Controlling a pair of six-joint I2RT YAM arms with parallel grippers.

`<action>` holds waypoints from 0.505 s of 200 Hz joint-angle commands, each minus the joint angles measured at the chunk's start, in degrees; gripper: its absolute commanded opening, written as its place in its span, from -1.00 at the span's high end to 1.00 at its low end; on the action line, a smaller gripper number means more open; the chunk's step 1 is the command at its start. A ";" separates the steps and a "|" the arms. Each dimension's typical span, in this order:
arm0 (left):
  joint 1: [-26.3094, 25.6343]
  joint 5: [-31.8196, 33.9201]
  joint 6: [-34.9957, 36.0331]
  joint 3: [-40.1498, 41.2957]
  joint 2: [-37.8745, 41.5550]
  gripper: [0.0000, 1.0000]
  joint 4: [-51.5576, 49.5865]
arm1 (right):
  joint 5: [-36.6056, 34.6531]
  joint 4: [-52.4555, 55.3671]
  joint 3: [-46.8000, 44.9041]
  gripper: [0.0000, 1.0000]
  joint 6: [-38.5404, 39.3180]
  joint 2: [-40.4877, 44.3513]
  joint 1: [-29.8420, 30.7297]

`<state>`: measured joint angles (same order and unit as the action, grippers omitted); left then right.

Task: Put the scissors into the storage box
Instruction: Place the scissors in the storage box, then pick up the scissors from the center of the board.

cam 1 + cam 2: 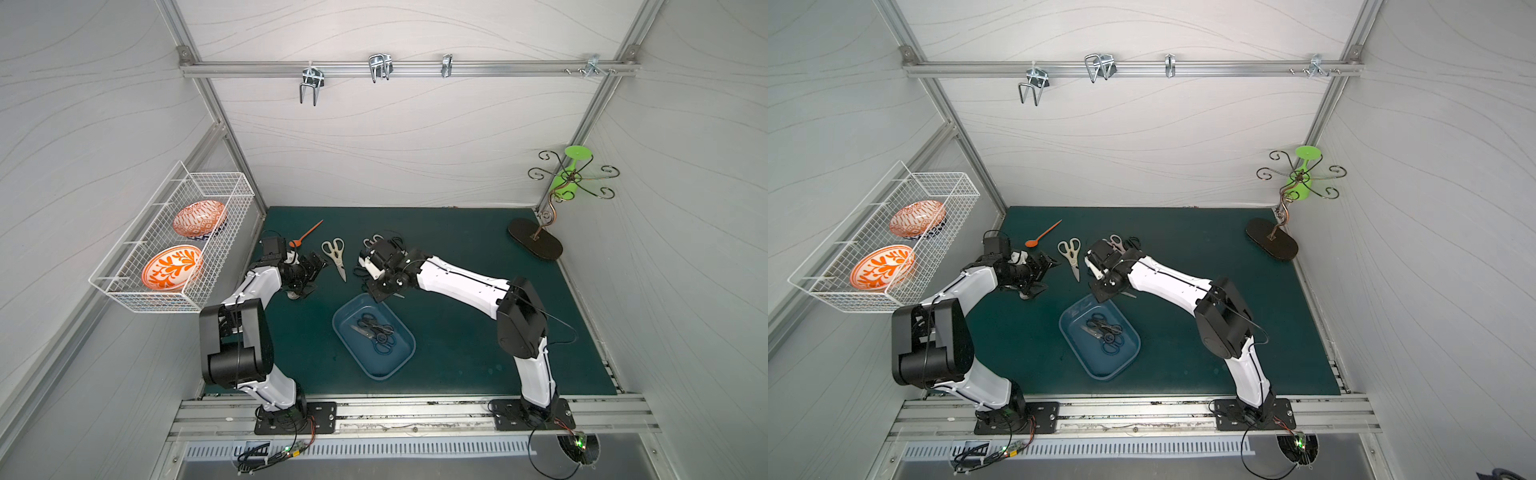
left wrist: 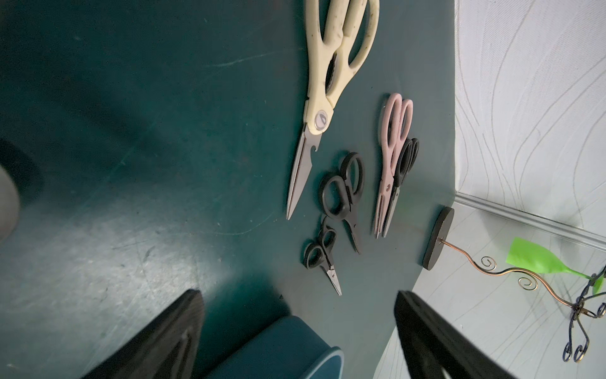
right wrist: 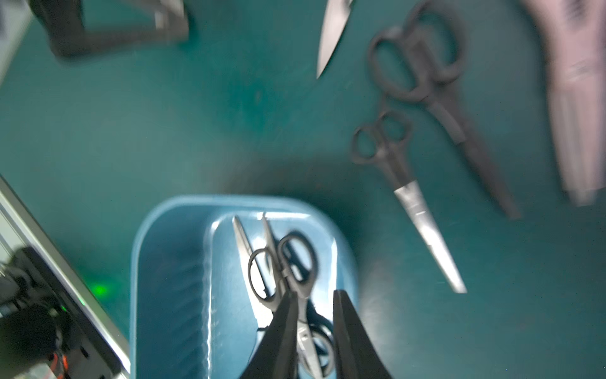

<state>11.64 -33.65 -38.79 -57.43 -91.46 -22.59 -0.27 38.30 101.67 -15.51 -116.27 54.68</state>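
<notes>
The blue storage box lies on the green mat with black-handled scissors inside. My right gripper hovers over the box's far end, open by a narrow gap with nothing between its fingers. Beyond the box, cream-handled shears, pink-handled shears and black-handled pairs lie on the mat. My left gripper is wide open and empty, left of the cream shears.
An orange spoon lies at the back left of the mat. A white wire basket with two orange bowls hangs on the left wall. A metal cup stand holding a green glass is at the back right.
</notes>
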 commanded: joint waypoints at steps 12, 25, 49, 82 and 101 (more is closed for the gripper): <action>0.30 -0.52 0.04 -0.85 0.43 -0.91 0.69 | -1.13 -0.36 1.98 0.52 0.41 1.12 -6.33; 0.31 -0.92 -0.36 -0.79 0.24 -0.91 1.07 | -0.95 -0.58 3.89 0.49 1.34 -1.03 -8.91; 0.14 -1.33 -0.67 -0.50 0.23 -0.90 1.46 | 0.40 2.14 11.19 0.49 1.39 -7.49 -13.74; 0.18 -1.60 -1.02 -0.31 0.16 -0.90 1.98 | 2.62 2.29 19.17 0.44 -0.75 -15.54 -19.03; 0.17 -1.72 -1.12 -0.35 -0.02 -0.90 2.07 | 3.69 1.30 22.59 0.38 -0.93 -19.41 -20.95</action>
<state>11.64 -34.46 -39.62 -57.41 -91.46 -22.35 1.15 38.48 120.31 -15.51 -131.44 35.83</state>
